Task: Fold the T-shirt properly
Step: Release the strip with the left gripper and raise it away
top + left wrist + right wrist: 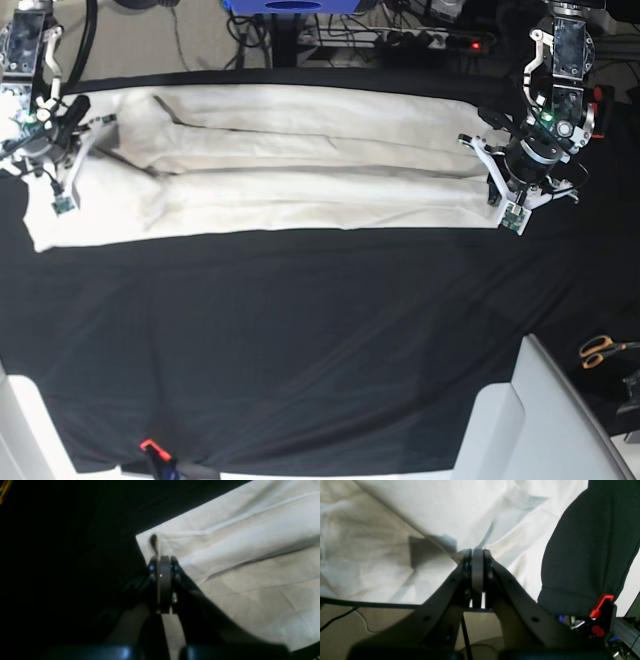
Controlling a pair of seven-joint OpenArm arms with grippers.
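Note:
The cream T-shirt (300,170) lies as a long folded band across the far part of the black table cloth (300,330). My left gripper (497,188) is at the band's right end. In the left wrist view it (163,558) is shut on the T-shirt (250,555) just below its corner, where the cloth puckers. My right gripper (78,135) is at the band's left end. In the right wrist view it (477,550) is shut on a pulled-up fold of the T-shirt (445,505).
Orange-handled scissors (603,350) lie at the right edge. White panels (520,420) stand at the front right corner. Cables and a power strip (440,40) run behind the table. A dark cloth-covered shape (590,555) with a red clamp (600,602) is right of my right gripper.

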